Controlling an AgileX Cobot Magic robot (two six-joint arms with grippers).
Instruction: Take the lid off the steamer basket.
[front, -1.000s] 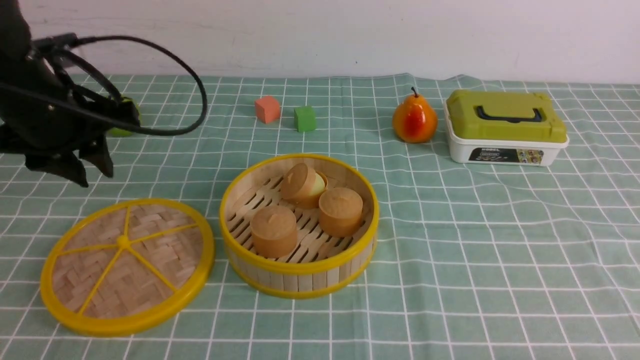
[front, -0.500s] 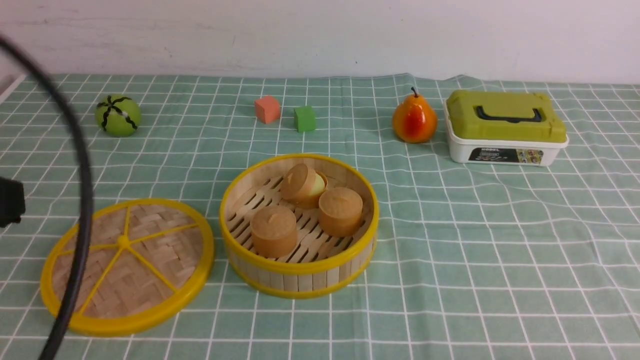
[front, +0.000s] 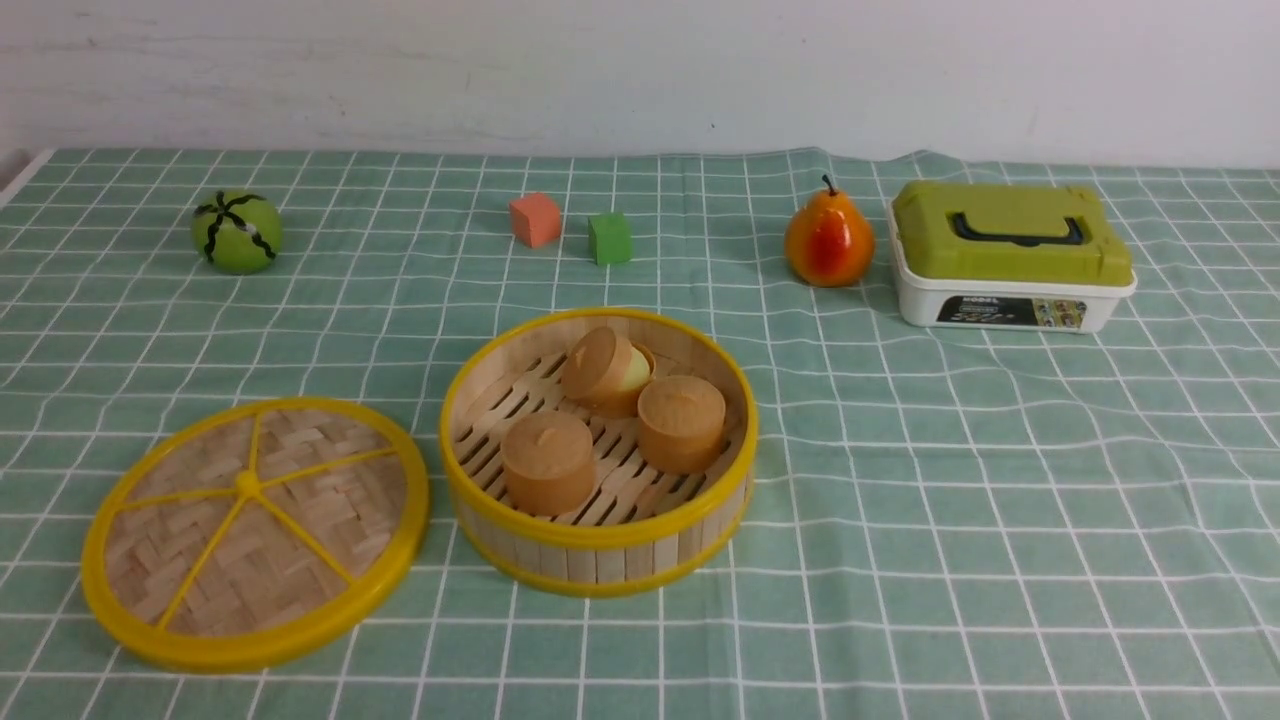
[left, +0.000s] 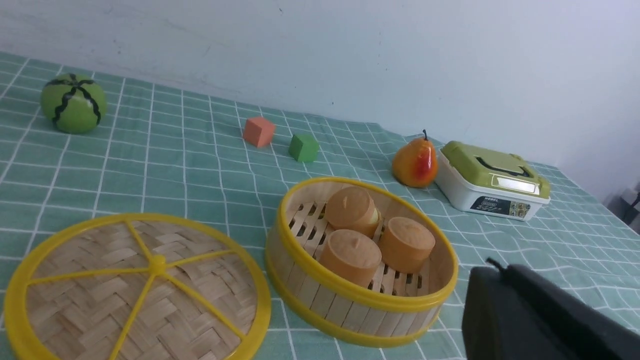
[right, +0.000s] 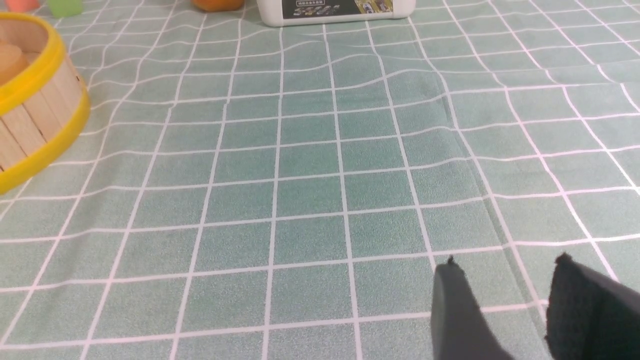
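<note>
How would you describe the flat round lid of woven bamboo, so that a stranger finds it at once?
Start at the round bamboo steamer basket with yellow rims in the middle of the green checked cloth. The flat woven bamboo lid lies on the cloth beside it, toward the robot's left. Unlike the open basket, it is a disc with five yellow spokes.

Lid: woven bamboo strips, matt, rough; rim and spokes glossy yellow plastic.
Basket: bamboo slat wall and floor, matt; rims smooth yellow plastic.
Cakes inside: smooth, matt tan.
Cloth on counter: green checked fabric, matt, wrinkled.
Pear: glossy.
Box: smooth plastic, slight sheen.
Melon: matt.
Cubes: matt.
</note>
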